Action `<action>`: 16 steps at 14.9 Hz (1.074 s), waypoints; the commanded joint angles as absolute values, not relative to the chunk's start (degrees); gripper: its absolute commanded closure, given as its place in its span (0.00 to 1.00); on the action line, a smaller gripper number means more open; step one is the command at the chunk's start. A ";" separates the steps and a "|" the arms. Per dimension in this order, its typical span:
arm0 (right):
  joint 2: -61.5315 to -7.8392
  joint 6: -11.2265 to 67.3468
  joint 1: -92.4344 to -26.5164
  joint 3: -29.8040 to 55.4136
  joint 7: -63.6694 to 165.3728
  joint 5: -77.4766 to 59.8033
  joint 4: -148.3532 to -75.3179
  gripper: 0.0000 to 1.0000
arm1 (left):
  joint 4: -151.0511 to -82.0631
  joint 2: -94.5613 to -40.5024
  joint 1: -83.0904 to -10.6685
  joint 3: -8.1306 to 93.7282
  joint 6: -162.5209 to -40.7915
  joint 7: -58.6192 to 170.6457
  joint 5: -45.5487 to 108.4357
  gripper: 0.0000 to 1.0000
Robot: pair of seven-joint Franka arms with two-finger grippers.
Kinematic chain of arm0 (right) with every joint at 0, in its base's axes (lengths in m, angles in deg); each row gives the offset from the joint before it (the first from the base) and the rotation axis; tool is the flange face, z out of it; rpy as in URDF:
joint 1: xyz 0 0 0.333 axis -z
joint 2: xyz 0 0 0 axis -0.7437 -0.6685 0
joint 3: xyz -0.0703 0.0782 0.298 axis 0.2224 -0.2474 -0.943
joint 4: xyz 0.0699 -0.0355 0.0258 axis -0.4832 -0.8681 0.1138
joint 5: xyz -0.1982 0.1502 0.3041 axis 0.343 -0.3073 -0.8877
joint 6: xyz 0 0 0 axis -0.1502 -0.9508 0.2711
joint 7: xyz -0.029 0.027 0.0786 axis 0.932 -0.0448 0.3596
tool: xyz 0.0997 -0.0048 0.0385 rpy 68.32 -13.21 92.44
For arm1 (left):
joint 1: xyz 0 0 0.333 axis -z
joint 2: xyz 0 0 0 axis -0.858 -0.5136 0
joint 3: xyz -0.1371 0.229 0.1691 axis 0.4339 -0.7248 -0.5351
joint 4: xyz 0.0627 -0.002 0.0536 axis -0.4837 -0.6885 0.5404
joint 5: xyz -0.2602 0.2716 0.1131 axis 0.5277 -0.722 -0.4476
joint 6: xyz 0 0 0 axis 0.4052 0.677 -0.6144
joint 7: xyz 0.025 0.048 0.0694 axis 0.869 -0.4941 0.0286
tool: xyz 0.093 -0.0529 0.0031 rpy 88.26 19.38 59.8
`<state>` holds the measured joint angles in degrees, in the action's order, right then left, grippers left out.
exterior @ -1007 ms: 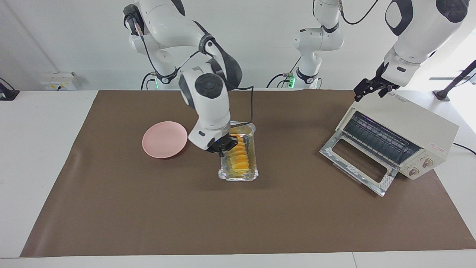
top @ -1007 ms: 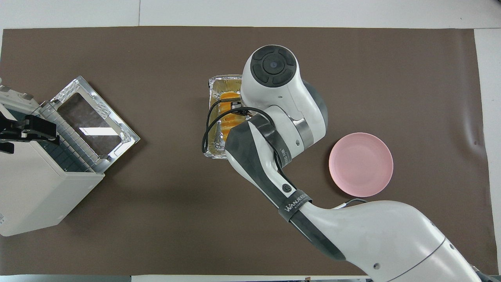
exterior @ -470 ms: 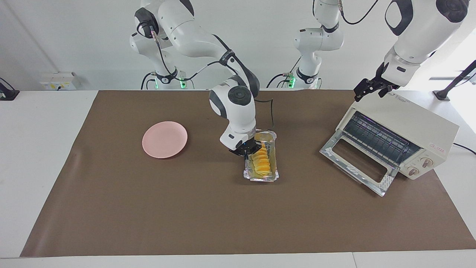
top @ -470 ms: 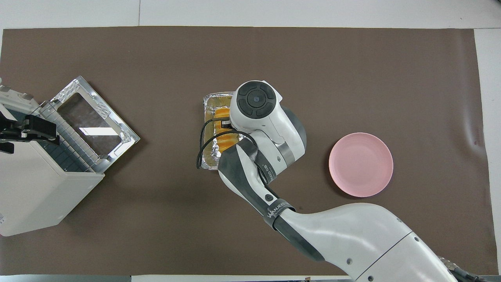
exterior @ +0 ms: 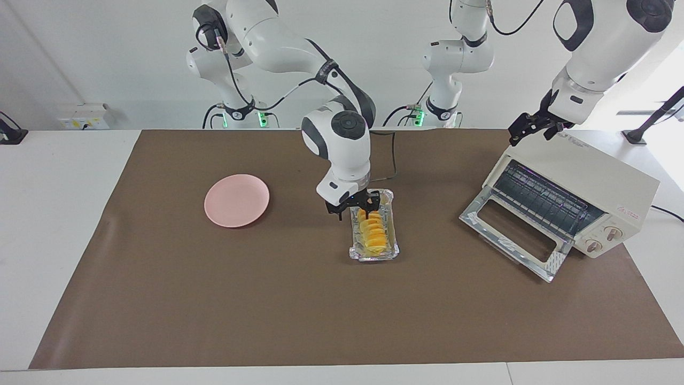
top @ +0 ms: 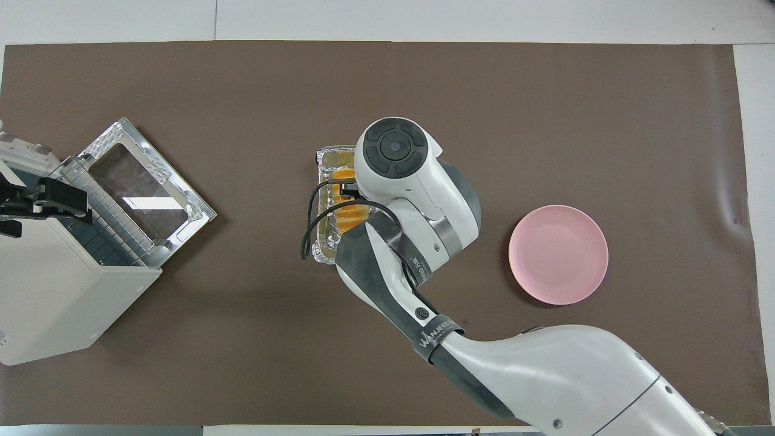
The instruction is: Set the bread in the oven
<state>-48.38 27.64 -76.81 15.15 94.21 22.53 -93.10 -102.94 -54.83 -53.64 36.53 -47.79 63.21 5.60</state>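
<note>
The ridged yellow-orange bread (exterior: pixel 372 235) lies in a crinkled silver foil tray (exterior: pixel 394 238) in the middle of the mat. It also shows in the overhead view (top: pixel 344 176), partly under the right arm. My right gripper (exterior: pixel 357 207) is open and hangs just over the tray's end nearer to the robots. The cream-white oven (exterior: pixel 574 176) stands at the left arm's end of the table with its glass door (exterior: pixel 510 235) dropped open and its rack showing. My left gripper (exterior: pixel 529 127) waits over the oven's top.
A round pink plate (exterior: pixel 236 200) lies on the brown mat toward the right arm's end, beside the tray. The oven's open door (top: pixel 145 194) juts onto the mat toward the tray.
The tray with the bread has slid toward the oven's end of the table along with my right gripper. The gripper has since opened and stands a little higher. The left arm has not moved.
</note>
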 commanded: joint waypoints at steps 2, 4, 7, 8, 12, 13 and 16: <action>-41.33 20.17 -67.15 14.73 80.34 22.19 -93.16 0.00 | -103.95 -53.52 -54.44 36.87 -47.21 63.72 6.22 0.00; -37.73 15.69 -62.05 14.73 72.68 22.10 -93.34 0.00 | -103.95 -53.52 -54.44 36.87 -47.21 63.72 6.22 0.00; -32.55 8.05 -55.37 14.73 62.14 22.02 -93.60 0.00 | -103.95 -53.52 -54.44 36.96 -47.21 63.72 6.22 0.00; -30.35 5.67 -52.74 14.65 58.88 21.93 -93.95 0.00 | -103.95 -53.52 -54.44 36.96 -47.21 63.72 6.22 0.00; -22.97 -2.16 -46.66 14.64 55.77 21.75 -95.26 0.00 | -103.95 -53.52 -54.44 36.96 -47.21 63.72 6.22 0.00; -21.38 -3.04 -45.86 14.64 55.69 21.75 -95.88 0.00 | -103.95 -53.52 -54.44 36.87 -47.21 63.72 6.22 0.00; -17.59 -6.03 -43.57 14.64 53.84 21.58 -97.55 0.00 | -103.95 -53.52 -54.44 36.87 -47.21 63.72 6.22 0.00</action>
